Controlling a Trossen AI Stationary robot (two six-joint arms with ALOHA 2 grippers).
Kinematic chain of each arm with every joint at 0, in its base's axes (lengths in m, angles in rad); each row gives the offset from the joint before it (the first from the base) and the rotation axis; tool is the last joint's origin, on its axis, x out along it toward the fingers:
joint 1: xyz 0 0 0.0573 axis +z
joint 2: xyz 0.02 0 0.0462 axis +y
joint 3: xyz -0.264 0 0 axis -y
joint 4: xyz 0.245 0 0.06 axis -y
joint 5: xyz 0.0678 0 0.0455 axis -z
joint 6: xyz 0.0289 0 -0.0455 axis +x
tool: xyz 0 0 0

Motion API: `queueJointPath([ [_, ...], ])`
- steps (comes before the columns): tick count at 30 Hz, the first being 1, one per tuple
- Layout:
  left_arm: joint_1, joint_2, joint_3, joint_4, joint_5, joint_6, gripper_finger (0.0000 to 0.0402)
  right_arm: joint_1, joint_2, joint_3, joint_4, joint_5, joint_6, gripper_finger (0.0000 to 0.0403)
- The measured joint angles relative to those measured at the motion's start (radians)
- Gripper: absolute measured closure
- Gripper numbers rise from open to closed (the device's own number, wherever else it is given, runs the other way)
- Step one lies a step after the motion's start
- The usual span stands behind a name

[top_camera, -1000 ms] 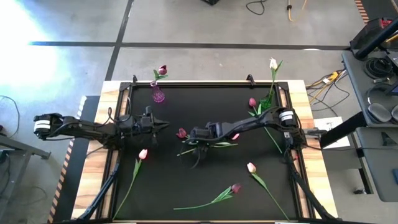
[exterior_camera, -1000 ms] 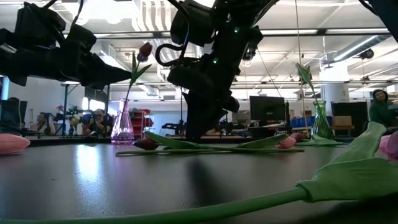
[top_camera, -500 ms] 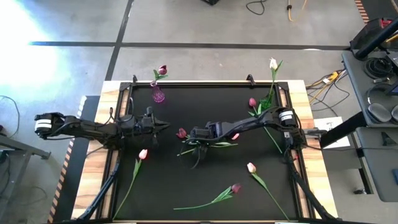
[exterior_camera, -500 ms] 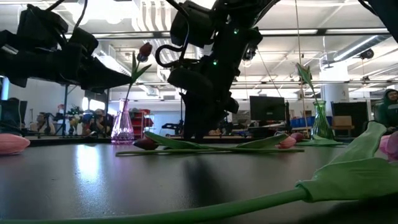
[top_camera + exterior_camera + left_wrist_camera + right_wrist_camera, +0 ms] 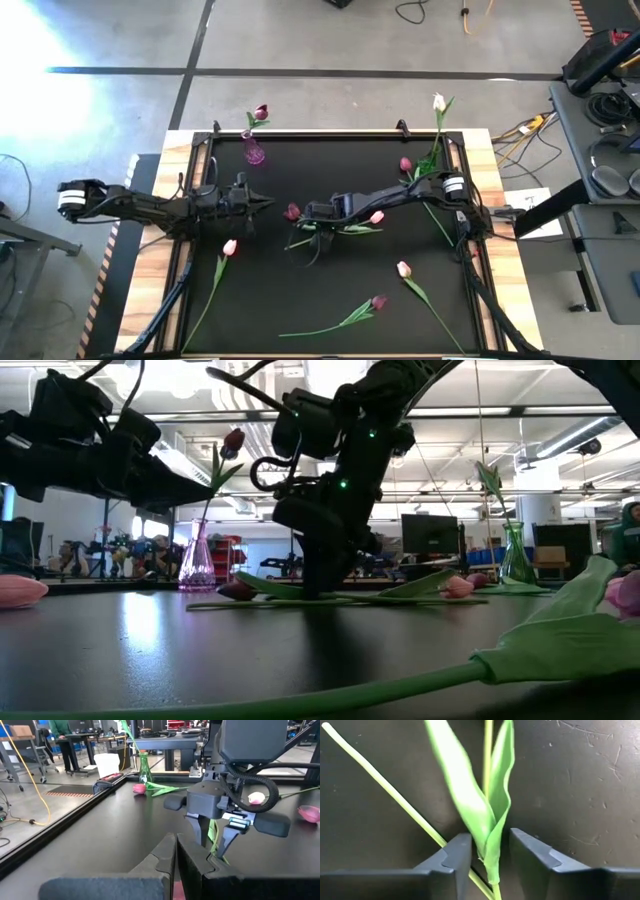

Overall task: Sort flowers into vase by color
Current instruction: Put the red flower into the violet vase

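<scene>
Two tulips lie crossed at mid-table, a dark magenta head [image 5: 291, 212] and a pale pink head [image 5: 377, 217] at opposite ends. My right gripper [image 5: 315, 228] points steeply down over the crossing and is open around one tulip's green leaves [image 5: 487, 815]; which head that stem bears does not show. My left gripper [image 5: 262, 203] is shut and level above the table's left part, touching nothing. A purple vase [image 5: 254, 152] at the far left holds a dark tulip [image 5: 261, 112]. A green vase [image 5: 516, 555] at the far right holds a white one [image 5: 438, 101]. My right gripper has the folded leaf base [image 5: 489, 855] between its two open fingers [image 5: 457, 855], where the leaves join the stem. The fingers come from above, slanting down, and lie across the stem. The tulip lies on the black mat, and a second thin stem [image 5: 395, 795] crosses beside it.
More tulips lie flat on the mat: a pink one [image 5: 230, 247] near the left, a pink one [image 5: 403, 268] and a dark one [image 5: 379, 301] toward the near edge, a dark one [image 5: 406, 164] beside the green vase. A raised black rim [image 5: 330, 134] frames the mat.
My right gripper has sunk toward the mat onto the crossed stems, shifting a little toward the table's left. The tulips lie where they were.
</scene>
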Motion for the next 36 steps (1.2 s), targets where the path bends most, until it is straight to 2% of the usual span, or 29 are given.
queueJointPath([
  [8,0.0,-0.004,0.0,0.046,0.0,-0.046,0.0401,0.003,-0.004,-0.002,0.019,-0.017,-0.026,0.0383],
  [16,0.0,-0.007,-0.001,0.082,0.0,-0.051,0.0401,0.052,-0.075,-0.009,0.061,0.142,-0.088,0.0385],
  [23,0.0,-0.013,-0.005,0.116,0.001,-0.051,0.0401,0.121,-0.169,-0.089,0.212,0.288,-0.138,0.0385],
  [28,0.0,-0.018,-0.008,0.145,0.008,-0.052,0.0401,0.16,-0.255,-0.217,0.477,0.33,-0.277,0.0385],
  [36,0.0,-0.019,-0.008,0.168,0.096,-0.048,0.0402,0.164,-0.299,-0.453,1.093,0.314,-0.508,0.0385],
])
